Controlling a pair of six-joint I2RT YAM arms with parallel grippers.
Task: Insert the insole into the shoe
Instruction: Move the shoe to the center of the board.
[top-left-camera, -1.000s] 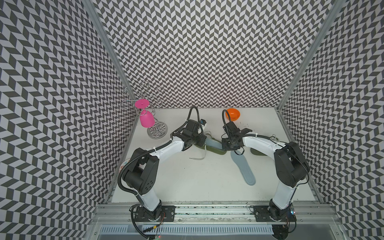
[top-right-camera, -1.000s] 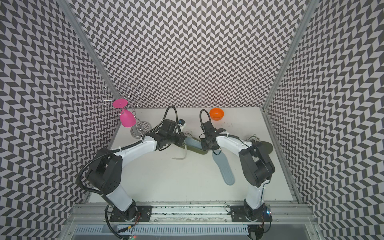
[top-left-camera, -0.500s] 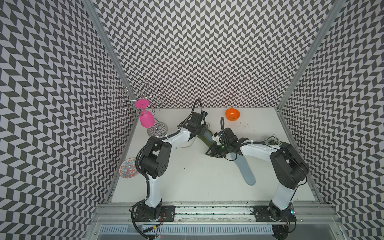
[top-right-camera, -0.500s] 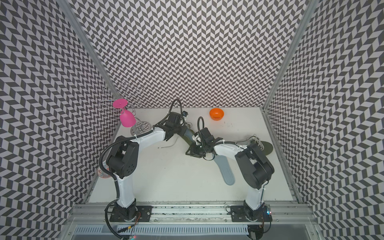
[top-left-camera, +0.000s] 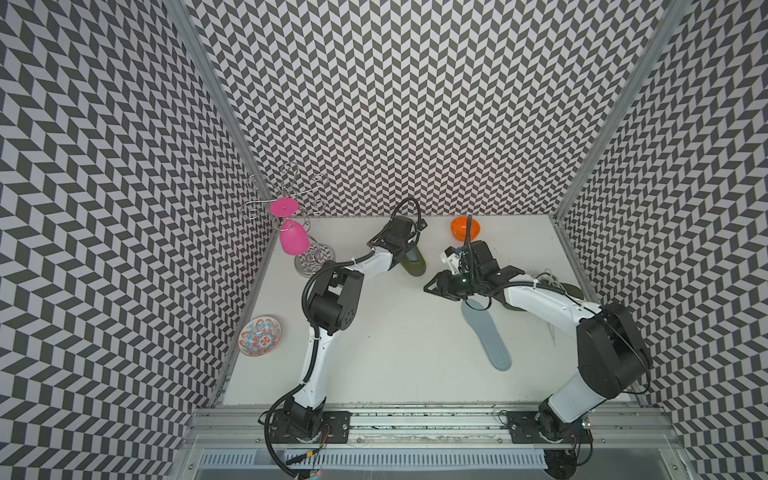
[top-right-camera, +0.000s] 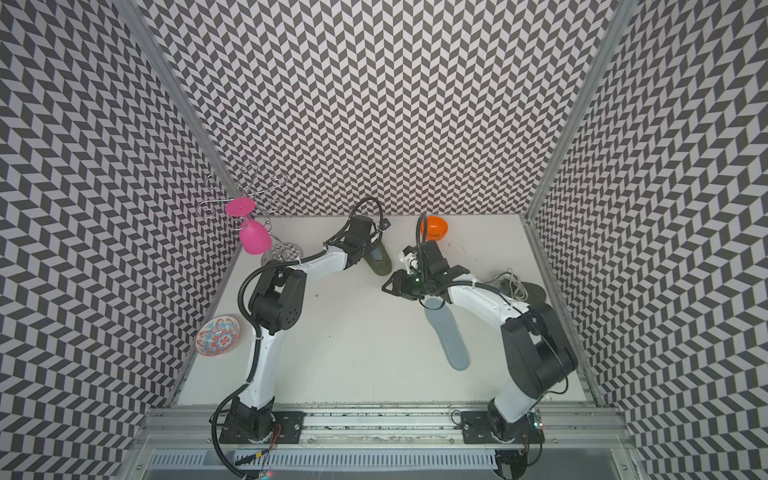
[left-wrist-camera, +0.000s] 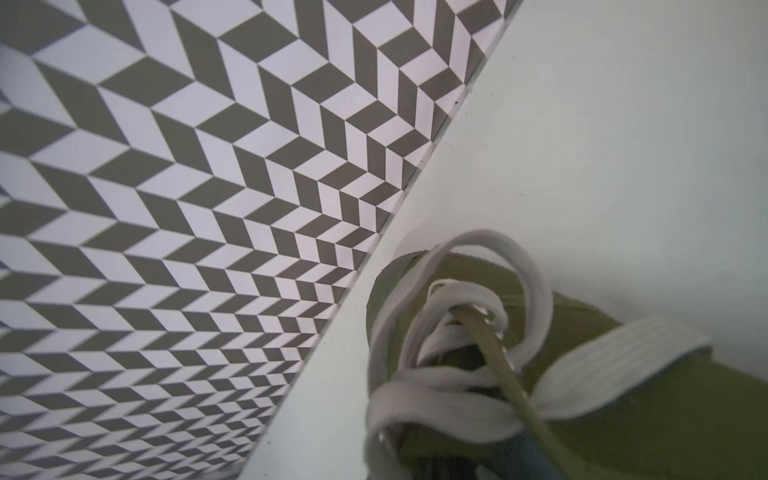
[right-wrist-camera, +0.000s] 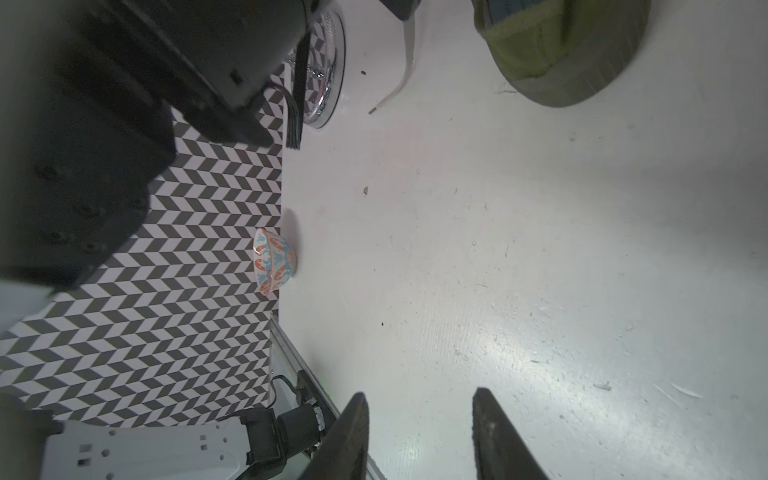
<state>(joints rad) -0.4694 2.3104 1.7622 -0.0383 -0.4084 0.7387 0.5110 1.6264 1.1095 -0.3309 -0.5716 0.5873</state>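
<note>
Two olive-green fabric lace-up shoes on the white desk (top-left-camera: 395, 365). Back shoe (top-left-camera: 413, 266) close to the rear wall, directly beneath the left gripper (top-left-camera: 404, 251), with a grey-blue patch showing inside its opening in both top views. Appears in the left wrist view as white laces (left-wrist-camera: 457, 332) looped over olive fabric; no fingers visible there, so cannot tell whether parted or clamped, nor whether touching. Side shoe (top-left-camera: 571, 289) against the right wall, partly hidden behind the right arm, laces bunched on top. Between the two, right gripper (top-left-camera: 430, 286), low over the desk; in the right wrist view, dark fingers (right-wrist-camera: 353, 436) moderately parted around bare desk, holding nothing. Just in front, long grey-blue insole (top-left-camera: 486, 334), flat on the desk, outside either shoe, one end tucked under the right wrist. Elsewhere: round orange bowl (top-left-camera: 465, 227) at the back, pink wine glass (top-left-camera: 293, 243) hanging upside down from a wire rack (top-left-camera: 286, 195), patterned ceramic bowl (top-left-camera: 260, 336) by the left wall.
</note>
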